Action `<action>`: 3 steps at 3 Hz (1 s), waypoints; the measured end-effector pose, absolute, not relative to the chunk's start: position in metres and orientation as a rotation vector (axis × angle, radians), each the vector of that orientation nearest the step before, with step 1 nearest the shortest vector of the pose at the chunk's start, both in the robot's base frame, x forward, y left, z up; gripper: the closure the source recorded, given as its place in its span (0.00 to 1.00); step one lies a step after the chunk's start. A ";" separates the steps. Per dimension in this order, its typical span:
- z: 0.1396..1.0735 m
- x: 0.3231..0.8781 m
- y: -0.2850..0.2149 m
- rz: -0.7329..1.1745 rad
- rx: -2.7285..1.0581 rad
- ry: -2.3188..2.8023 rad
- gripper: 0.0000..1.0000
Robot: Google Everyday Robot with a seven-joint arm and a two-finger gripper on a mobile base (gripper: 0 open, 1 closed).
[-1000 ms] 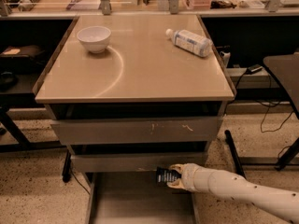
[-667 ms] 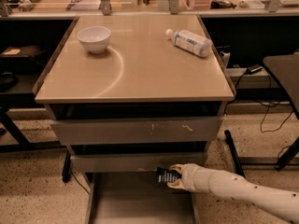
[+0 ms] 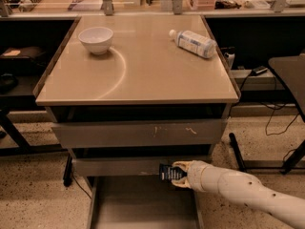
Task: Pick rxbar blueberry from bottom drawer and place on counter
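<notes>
Lower centre: we are gripping the navy-black wrapped rxbar blueberry in our cream pincer, bar jutting left, over the shallow grey bottom drawer; glossy beige desk lying higher up.

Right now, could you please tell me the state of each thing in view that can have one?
bottom drawer: pulled open, visible floor bare.
rxbar blueberry: gripped, held over the drawer's back end.
hand: shut on the rxbar blueberry, in front of the middle drawer.
upper drawers: both slightly open.
bowl: upright on the counter.
bottle: capped, lying on its side on the counter.
</notes>
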State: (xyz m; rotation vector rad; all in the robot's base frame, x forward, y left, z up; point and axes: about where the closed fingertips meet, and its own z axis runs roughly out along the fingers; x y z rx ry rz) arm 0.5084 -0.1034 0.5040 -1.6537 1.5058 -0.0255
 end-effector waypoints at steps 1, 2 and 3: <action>0.558 0.497 -0.100 -0.018 -1.683 1.388 1.00; 0.616 0.486 -0.081 0.014 -1.745 1.288 1.00; 0.672 0.502 -0.075 0.012 -1.774 1.276 1.00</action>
